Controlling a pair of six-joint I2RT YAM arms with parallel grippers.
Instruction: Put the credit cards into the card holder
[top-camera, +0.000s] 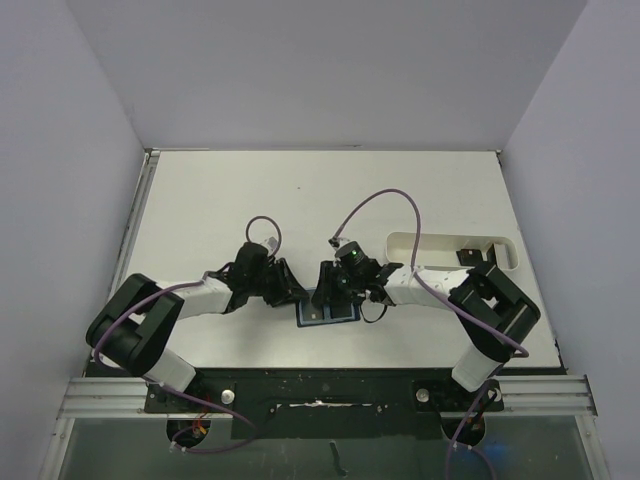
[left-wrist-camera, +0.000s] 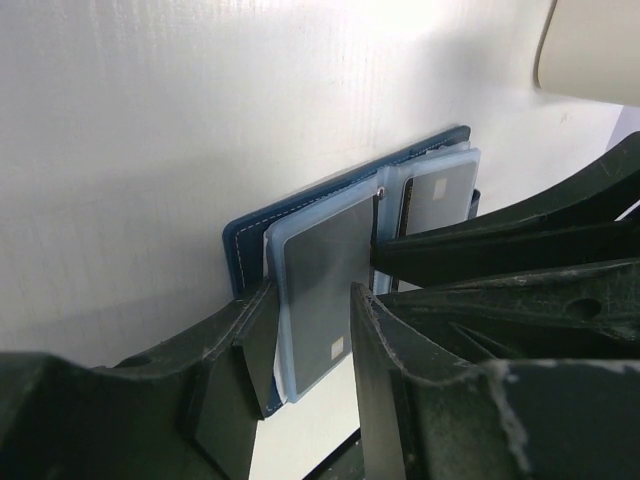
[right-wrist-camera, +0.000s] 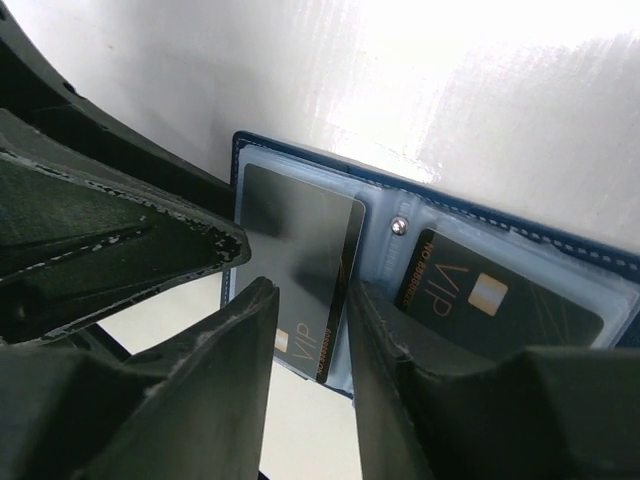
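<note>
The navy card holder (top-camera: 330, 313) lies open on the table, its light blue pockets facing up (left-wrist-camera: 300, 205) (right-wrist-camera: 520, 240). One dark VIP credit card (right-wrist-camera: 490, 300) (left-wrist-camera: 437, 193) sits in one pocket. A second dark credit card (right-wrist-camera: 295, 230) (left-wrist-camera: 320, 260) lies over the other pocket, its long edge slightly raised. My right gripper (right-wrist-camera: 310, 290) (top-camera: 338, 290) is closing on this card across its width. My left gripper (left-wrist-camera: 312, 300) (top-camera: 298, 292) stands open astride the holder's near corner, one finger (left-wrist-camera: 250, 350) against the holder's edge.
A long white tray (top-camera: 450, 250) (left-wrist-camera: 590, 50) stands to the right of the arms, with a dark flat piece (top-camera: 470, 257) in it. Both grippers crowd over the holder; my right gripper's finger (left-wrist-camera: 480, 250) crosses the left wrist view.
</note>
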